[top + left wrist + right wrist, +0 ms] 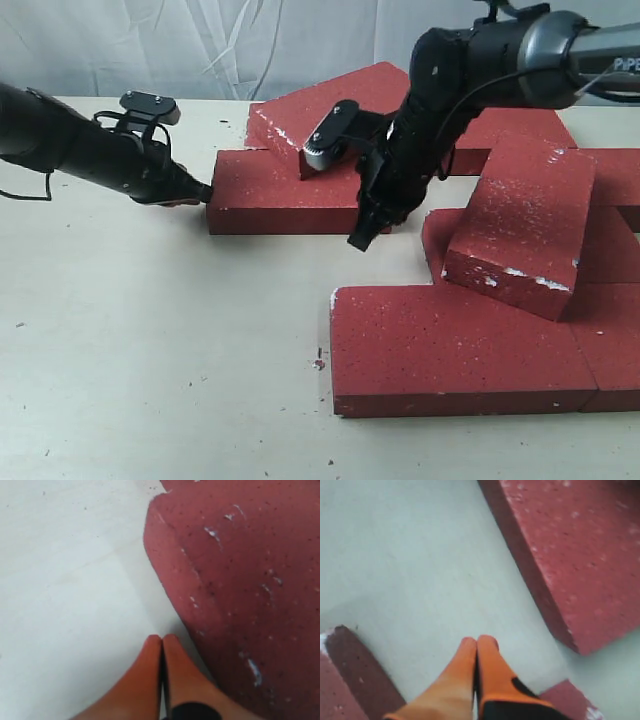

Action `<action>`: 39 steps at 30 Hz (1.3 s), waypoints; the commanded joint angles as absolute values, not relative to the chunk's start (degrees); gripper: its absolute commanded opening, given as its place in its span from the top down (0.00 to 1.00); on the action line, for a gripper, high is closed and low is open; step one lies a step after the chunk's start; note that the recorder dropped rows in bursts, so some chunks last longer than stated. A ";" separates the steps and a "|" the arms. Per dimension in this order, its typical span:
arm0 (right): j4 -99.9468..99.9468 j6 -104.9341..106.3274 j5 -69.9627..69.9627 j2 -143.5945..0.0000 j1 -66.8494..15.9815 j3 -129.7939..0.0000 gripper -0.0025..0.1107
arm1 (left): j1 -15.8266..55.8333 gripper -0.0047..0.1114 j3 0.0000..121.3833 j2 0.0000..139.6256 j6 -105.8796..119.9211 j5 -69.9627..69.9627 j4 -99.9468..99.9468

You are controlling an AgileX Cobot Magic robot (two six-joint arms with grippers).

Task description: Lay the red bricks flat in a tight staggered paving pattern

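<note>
Several dark-red bricks lie on the pale table (150,330). One flat brick (280,192) sits mid-table with a tilted brick (335,100) leaning on its back edge. My left gripper (204,193) is shut and empty, with its tips at this flat brick's left end; the left wrist view shows the tips (161,639) beside the brick's corner (240,580). My right gripper (360,236) is shut and empty, pointing down at the table by the flat brick's right front corner. The right wrist view has its tips (479,641) over bare table between two bricks (580,550) (345,680).
Another brick (525,225) rests tilted on flat ones at the right. A wide flat brick (460,345) lies near the front. More bricks (515,130) sit behind the right arm. Grit dots the table by the front brick.
</note>
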State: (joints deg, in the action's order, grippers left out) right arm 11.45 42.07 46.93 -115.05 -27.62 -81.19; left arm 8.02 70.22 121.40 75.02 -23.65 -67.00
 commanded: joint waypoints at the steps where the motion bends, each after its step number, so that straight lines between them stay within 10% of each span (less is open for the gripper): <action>1: 9.68 38.25 47.47 -111.78 -23.82 -80.84 0.98 | 9.19 0.96 71.17 122.65 74.74 -24.21 -68.07; 39: 27.04 49.42 45.47 -110.98 -18.16 -79.12 0.98 | 14.49 0.96 74.44 127.40 79.10 -27.38 -75.33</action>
